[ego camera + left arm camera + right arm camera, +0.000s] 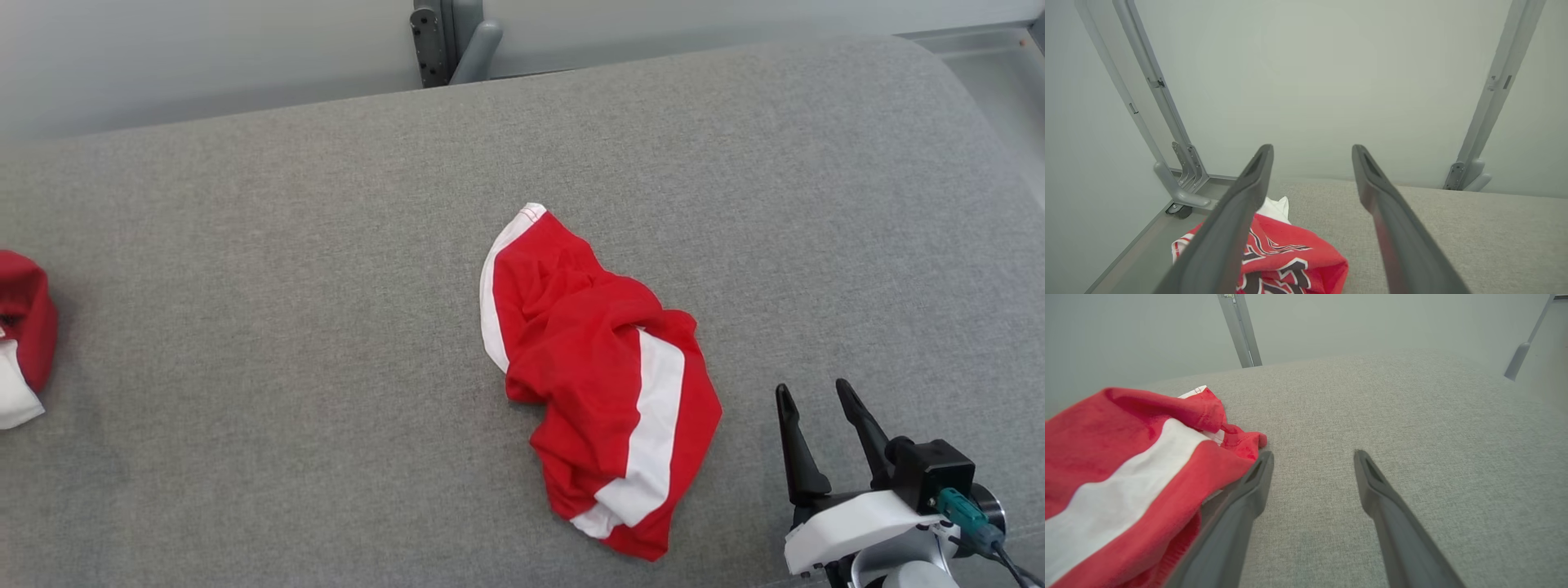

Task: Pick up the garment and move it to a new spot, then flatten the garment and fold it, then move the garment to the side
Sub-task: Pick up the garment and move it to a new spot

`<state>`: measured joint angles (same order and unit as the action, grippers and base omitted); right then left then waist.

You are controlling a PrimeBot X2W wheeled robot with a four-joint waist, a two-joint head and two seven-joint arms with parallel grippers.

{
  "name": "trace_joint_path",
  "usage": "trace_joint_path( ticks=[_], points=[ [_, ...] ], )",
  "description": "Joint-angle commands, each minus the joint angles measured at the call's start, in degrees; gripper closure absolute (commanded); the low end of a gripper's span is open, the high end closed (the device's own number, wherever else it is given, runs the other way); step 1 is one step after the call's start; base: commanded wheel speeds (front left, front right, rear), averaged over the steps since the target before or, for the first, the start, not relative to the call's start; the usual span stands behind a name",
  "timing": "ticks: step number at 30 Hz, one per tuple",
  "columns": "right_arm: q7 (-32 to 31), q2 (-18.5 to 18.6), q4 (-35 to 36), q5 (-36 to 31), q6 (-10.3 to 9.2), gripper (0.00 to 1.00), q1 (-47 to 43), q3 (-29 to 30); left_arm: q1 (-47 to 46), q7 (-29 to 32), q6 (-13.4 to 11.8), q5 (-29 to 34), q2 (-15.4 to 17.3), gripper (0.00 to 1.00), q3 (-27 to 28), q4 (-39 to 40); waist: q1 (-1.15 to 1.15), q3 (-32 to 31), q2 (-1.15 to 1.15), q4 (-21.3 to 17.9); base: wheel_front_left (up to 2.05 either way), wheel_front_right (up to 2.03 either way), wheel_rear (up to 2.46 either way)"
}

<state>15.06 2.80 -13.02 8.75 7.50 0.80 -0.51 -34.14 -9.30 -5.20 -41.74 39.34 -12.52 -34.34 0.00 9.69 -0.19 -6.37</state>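
Two red garments lie well apart on a grey fabric surface (pixel 286 204): a crumpled red-and-white garment (pixel 600 384) rests near the middle, white stripes showing among its folds, while a second red garment (pixel 24 335) sits bunched at the surface's far left edge (black-and-white lettering shows on it in the left wrist view). The right gripper (pixel 813 388) is just to the right of the central garment, its two dark fingers spread and holding nothing; in its wrist view the cloth's red hem lies just beside one finger (pixel 1241 506). The left gripper (pixel 1312 149) points out over the lettered garment, its fingers parted and empty. Grey metal posts (pixel 445 41) stand behind the surface against a pale wall
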Motion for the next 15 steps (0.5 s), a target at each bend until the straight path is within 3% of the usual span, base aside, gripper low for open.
trace_joint_path(
  ticks=[1, 11, 13, 15],
  points=[
    [0.18, 0.18, 0.25, -0.56, -0.02, 0.0, -0.86, 0.27, 2.22, -1.06, -1.23, 1.13, -0.28, 0.0, 0.08, 3.24, 0.0, -1.33, 0.19, 0.93, 0.0, 0.0, 0.0],
    [0.18, 0.19, 1.74, -1.33, -0.02, 0.0, -2.2, 1.51, 22.43, -3.6, -10.94, 2.24, -6.73, 0.0, -2.67, 33.32, 0.0, -3.08, 0.19, 1.4, 0.0, 0.0, 0.0],
    [0.18, 0.17, 1.94, -1.5, -0.02, 0.0, -2.5, 1.92, 26.09, -4.4, -11.7, 1.54, -9.29, 0.0, -3.22, 37.01, 0.0, -3.1, 0.19, 1.59, 0.0, 0.0, 0.0],
    [0.18, 0.18, 2.14, -1.77, -0.02, 0.0, -2.72, 2.4, 29.13, -5.22, -10.75, 1.91, -11.14, 0.0, -3.81, 39.22, 0.0, -3.13, 0.19, 1.83, 0.0, 0.0, 0.0]
  ],
)
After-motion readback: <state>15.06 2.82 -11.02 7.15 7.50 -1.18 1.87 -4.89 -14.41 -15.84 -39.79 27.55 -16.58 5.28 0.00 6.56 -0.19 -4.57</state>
